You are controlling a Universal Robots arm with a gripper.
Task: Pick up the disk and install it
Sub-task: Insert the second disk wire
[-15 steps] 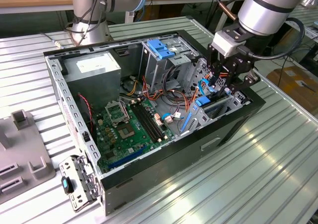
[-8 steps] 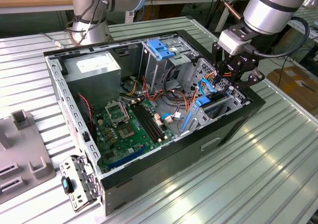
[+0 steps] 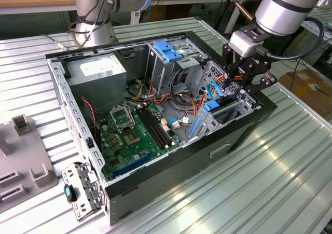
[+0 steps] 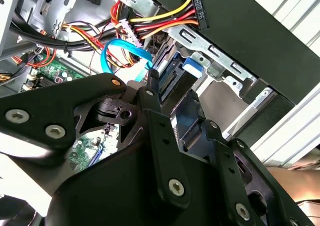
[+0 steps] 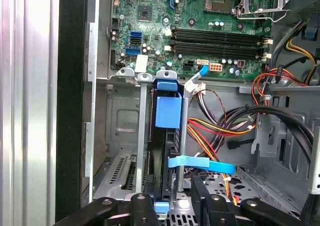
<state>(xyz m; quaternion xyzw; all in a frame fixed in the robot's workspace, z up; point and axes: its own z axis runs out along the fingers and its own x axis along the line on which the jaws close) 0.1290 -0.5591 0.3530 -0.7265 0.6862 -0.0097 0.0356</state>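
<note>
Installing is the step in hand, by my judgement. In the first wrist view the gripper sits over the near end of the disk, which stands on edge in a slot of the drive cage — whether the gripper clamps it I cannot tell. Seating it fully calls for pressure straight along the slot, clear of the cables just beside. Beyond lies the motherboard. In the exterior view the arm reaches steeply down — wrist over the case corner.
</note>
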